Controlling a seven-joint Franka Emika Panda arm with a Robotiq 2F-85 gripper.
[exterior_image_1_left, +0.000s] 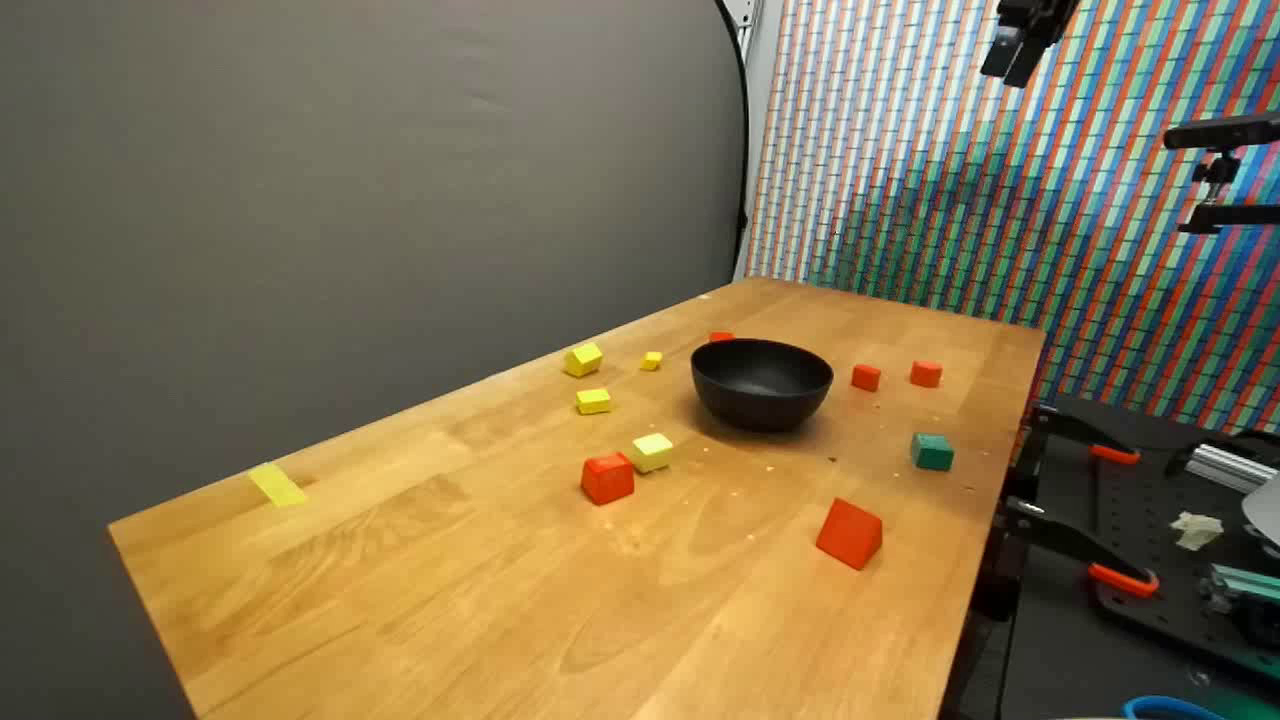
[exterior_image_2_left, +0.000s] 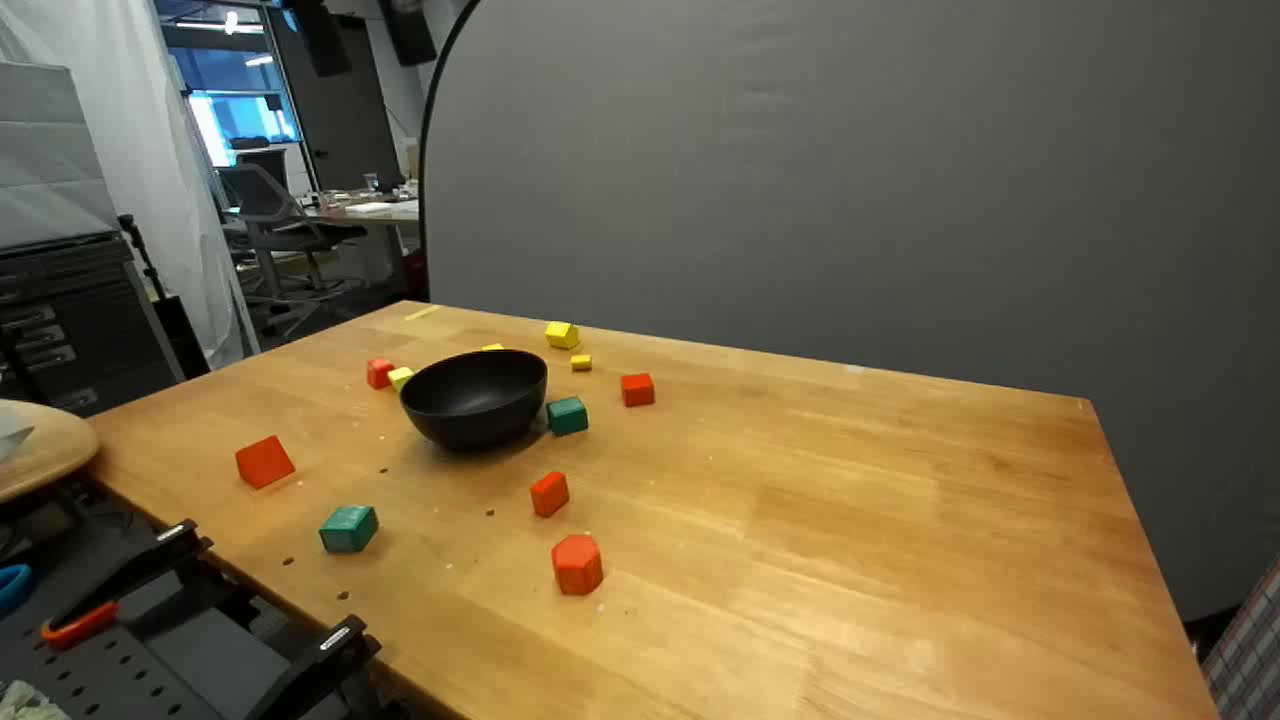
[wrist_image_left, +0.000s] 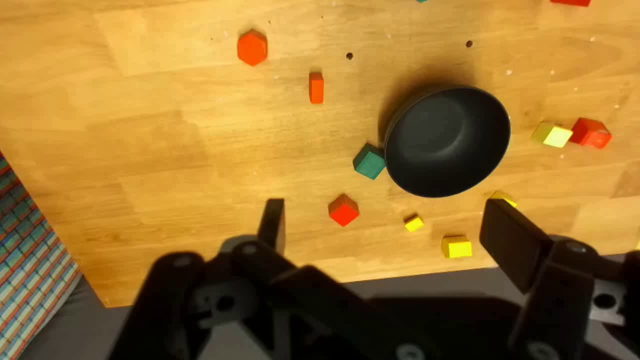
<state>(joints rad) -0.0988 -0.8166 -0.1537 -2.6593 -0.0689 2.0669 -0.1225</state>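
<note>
The gripper (wrist_image_left: 389, 222) hangs well higher than the bowl (wrist_image_left: 445, 142), spread wide, holding nothing. The red cube (wrist_image_left: 344, 211), apart from the bowl at its lower left in the wrist view, looks light, stiff and sturdy; opposite flat sides should grip best.

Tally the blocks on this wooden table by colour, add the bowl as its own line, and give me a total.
Red blocks: 5
Yellow blocks: 4
Green blocks: 2
Black bowl: 1
Total: 12 (11 blocks and 1 bowl)
</note>
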